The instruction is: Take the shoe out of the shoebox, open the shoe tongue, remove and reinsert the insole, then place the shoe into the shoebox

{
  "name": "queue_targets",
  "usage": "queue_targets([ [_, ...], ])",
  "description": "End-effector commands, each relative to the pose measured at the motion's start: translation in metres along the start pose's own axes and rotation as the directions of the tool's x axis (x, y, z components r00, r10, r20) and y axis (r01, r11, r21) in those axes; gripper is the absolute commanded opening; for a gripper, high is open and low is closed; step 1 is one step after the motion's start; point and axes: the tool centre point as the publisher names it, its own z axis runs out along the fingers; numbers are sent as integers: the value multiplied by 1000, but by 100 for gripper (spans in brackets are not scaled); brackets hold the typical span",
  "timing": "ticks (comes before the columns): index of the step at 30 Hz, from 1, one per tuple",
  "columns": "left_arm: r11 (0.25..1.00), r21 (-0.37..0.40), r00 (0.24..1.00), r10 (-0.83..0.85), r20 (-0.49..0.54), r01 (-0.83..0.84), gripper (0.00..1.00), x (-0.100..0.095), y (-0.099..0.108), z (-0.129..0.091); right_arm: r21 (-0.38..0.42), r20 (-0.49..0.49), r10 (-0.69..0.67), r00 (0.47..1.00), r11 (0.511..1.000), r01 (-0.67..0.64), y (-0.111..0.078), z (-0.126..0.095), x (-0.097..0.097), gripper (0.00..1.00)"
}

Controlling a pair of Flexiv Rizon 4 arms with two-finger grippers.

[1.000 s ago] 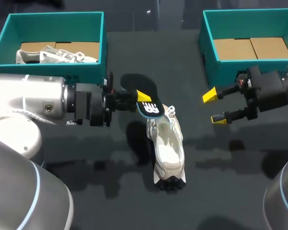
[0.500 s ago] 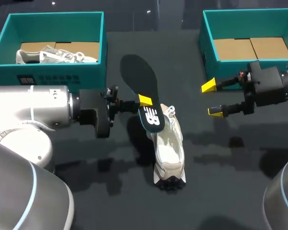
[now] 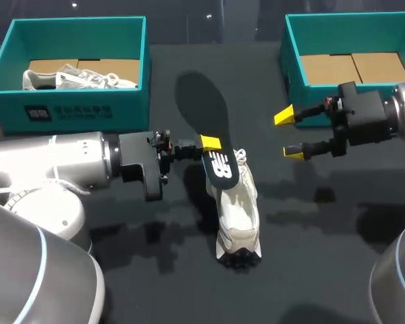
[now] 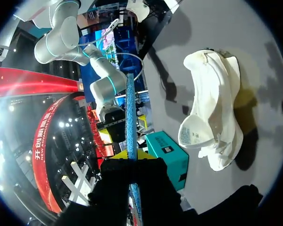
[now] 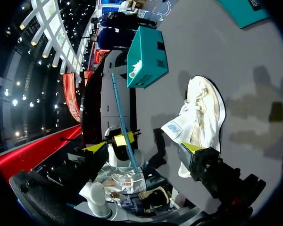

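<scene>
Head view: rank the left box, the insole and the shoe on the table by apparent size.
Largest: the left box.
Then the insole and the shoe: about alike in length, and the insole is held nearer the camera, so I won't rank them.

Left arm (image 3: 67, 165) jaws pinch the insole (image 3: 206, 121); right arm (image 3: 385, 118) jaws gape wide.

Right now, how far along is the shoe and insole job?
Done: the white shoe lies on the table, outside the empty shoebox, and its insole is out. In hand: the left claw is shut on the insole, holding it up near the shoe; the right claw hangs open nearby. Left: slide the insole back in, then put the shoe into the shoebox.
</scene>
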Motion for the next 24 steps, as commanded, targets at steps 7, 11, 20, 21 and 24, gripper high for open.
queue_targets([
  [7,993,9,993,-113,-13,113,0,-1,-26,16,66,19,-45,999,997,44,28,29,4,100],
  [11,996,20,996,-85,-6,86,0,-6,-28,16,69,18,-45,999,997,44,29,30,2,100],
  [20,996,26,996,-87,-6,87,0,-4,-28,20,69,18,-45,999,997,44,29,30,2,100],
  [21,996,26,996,-87,-6,87,0,-3,-28,22,69,18,-45,999,997,44,29,32,3,100],
  [24,993,31,993,-115,10,115,0,-1,-27,29,71,15,-46,999,996,45,27,39,5,100],
])
